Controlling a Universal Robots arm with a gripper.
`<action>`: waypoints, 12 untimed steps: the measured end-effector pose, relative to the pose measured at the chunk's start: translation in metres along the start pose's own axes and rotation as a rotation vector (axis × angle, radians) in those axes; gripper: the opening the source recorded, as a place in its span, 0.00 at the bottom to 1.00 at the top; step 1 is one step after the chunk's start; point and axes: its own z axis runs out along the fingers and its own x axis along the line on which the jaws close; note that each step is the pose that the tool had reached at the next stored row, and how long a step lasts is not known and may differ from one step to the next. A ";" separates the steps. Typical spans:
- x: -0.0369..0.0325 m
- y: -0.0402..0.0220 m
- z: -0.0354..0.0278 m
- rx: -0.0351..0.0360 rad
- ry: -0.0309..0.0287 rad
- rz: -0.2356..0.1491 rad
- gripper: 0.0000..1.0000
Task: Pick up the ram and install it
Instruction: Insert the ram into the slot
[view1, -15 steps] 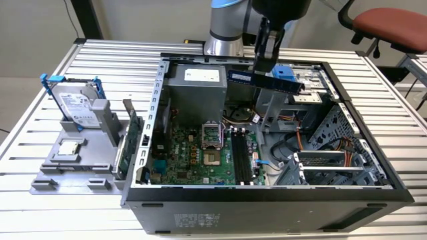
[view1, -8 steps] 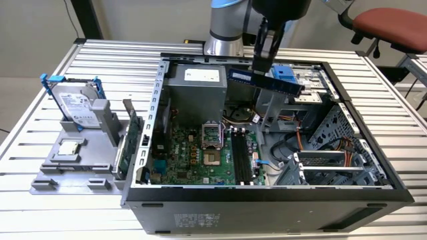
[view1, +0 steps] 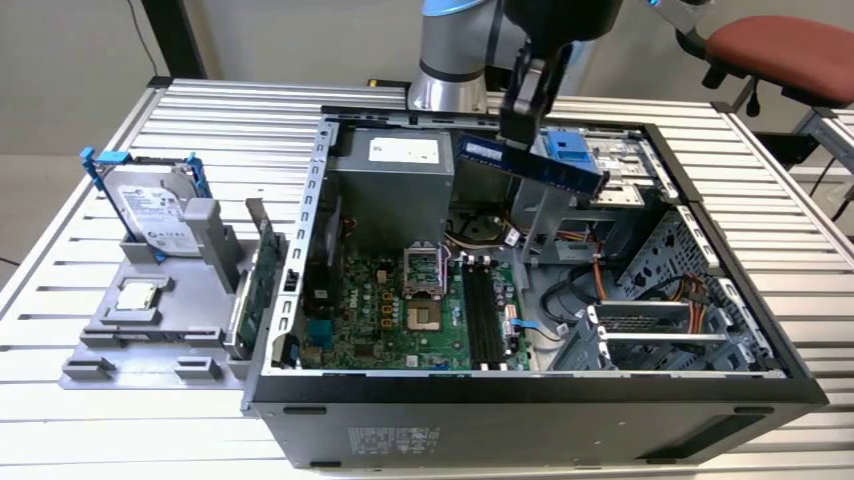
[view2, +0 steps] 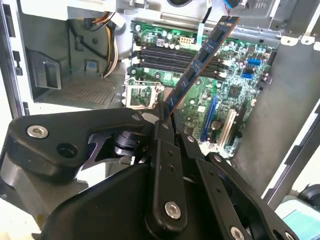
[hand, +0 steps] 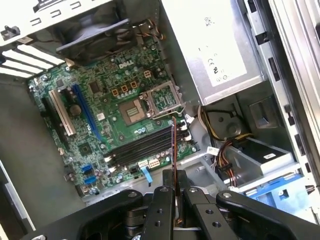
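Observation:
The ram (view1: 534, 166), a long dark bluish stick with black chips, hangs tilted above the open computer case (view1: 287, 300). My gripper (view1: 515, 135) is shut on it near its middle. In the second wrist view the ram (view2: 200, 60) juts out from my gripper (view2: 167, 116) over the green motherboard (view2: 235, 90). In the first wrist view the ram (hand: 173, 145) appears edge-on, rising from my gripper (hand: 174, 176). It hangs over the black memory slots (hand: 140, 146), well above them. These memory slots (view1: 483, 312) lie beside the processor socket (view1: 424, 320).
On the exterior view's left, a grey fixture (view1: 134, 350) holds a silver hard drive (view1: 151, 215) with blue brackets, a small chip (view1: 138, 297) and an upright green card (view1: 266, 265). The power supply (view1: 387, 190) and drive cages (view1: 667, 330) crowd the case. A red chair (view1: 781, 45) stands behind.

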 end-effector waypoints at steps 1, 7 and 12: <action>0.0000 0.0000 0.0000 0.0003 0.0000 0.013 0.00; 0.0000 0.0000 0.0000 0.0025 -0.0003 0.096 0.00; 0.0000 0.0000 0.0000 0.0044 -0.0006 0.167 0.00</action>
